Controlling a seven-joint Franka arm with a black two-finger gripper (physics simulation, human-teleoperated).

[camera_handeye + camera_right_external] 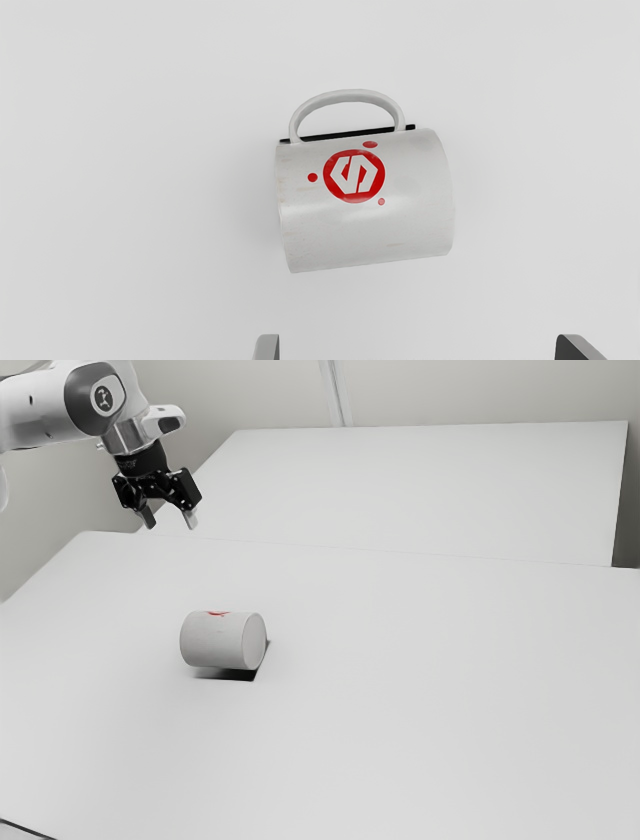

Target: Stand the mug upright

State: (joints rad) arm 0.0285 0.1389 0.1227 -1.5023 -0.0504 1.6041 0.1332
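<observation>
At the exterior view's far left, a thin dark line shows nearer the camera than the mug. The white arm comes in above and to the left of the mug, ending in the black hand, which is up beyond the mug and apart from it. The hand is released, its fingers spread wide and nothing between them.

Next comes the mug itself, lying on its side on the white surface (so not upright). Its long axis runs level, roughly from the exterior view's left to its right, with one round end facing right (mouth or base, I can't tell). The wrist view has that axis nearly in line with the spread of the fingertips, though a little askew. The handle sticks out sideways from the mug, on the side away from the fingertips, and the red logo faces the wrist camera. A flat black object lies just under the mug. Well beyond the mug and to the right is a pale flat panel.
</observation>
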